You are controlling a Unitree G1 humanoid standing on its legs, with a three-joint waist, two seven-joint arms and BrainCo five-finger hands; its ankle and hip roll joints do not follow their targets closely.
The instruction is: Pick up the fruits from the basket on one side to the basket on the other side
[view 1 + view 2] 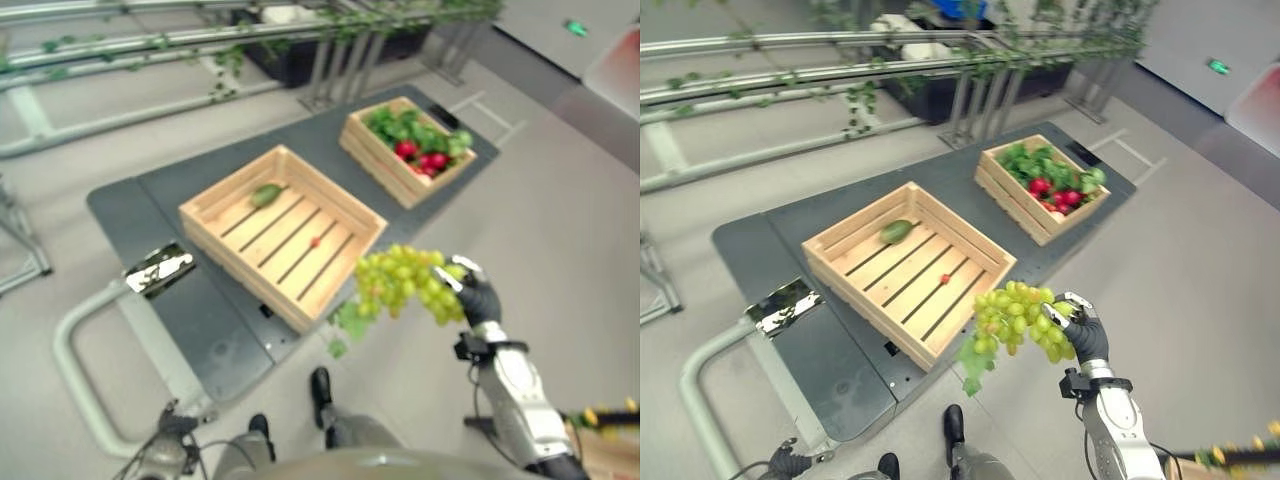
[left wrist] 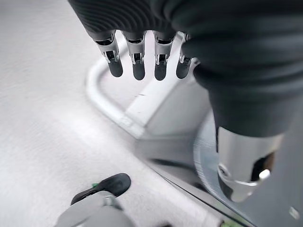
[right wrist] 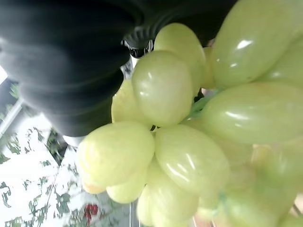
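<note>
Your right hand (image 1: 1087, 335) clamps green grape bunch (image 1: 1018, 318) high beside slatted crate (image 1: 908, 262), still carrying it; left hand (image 2: 142, 56) idle, fingers straight

Two slatted pale wooden crates stand beyond the right hand (image 1: 1086, 338): the nearer crate (image 1: 908, 268) holds one oval green fruit (image 1: 896, 231) and one small red fruit (image 1: 945, 279). The farther crate (image 1: 1043, 186) is packed with leafy greens and red fruits, too clustered to count. One bunch of pale green grapes (image 1: 1018, 320) sits in that hand.
</note>
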